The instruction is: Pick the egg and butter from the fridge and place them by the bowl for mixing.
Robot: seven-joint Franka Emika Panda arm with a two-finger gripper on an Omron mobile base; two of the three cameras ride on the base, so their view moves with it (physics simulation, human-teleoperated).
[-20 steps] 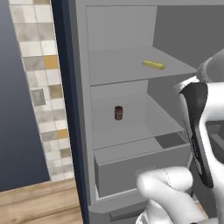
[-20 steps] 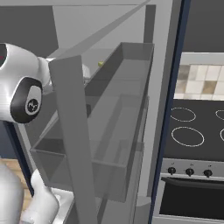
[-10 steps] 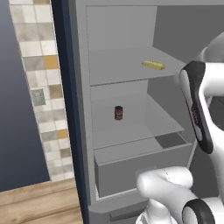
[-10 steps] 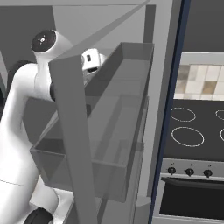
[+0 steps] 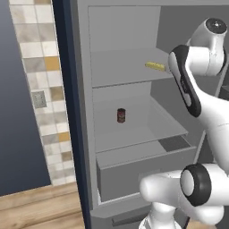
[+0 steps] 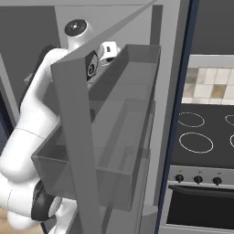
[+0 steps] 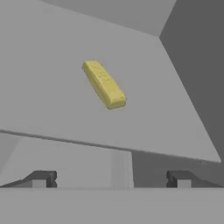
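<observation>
Butter (image 7: 104, 84) lies flat on the upper shelf of the fridge (image 5: 129, 71), and from my left base view I catch most of its yellow length (image 5: 154, 66) before the arm's black-and-white wrist cuts off the right tip. My gripper (image 7: 111, 179) hangs short of the shelf edge, fingers spread wide with nothing between them. A small dark red can (image 5: 121, 115) stands one shelf down. From the right, the open door's bins (image 6: 114, 137) block most of the interior.

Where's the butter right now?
The butter lies on the fridge's upper shelf, right side, one shelf above the red can.
</observation>
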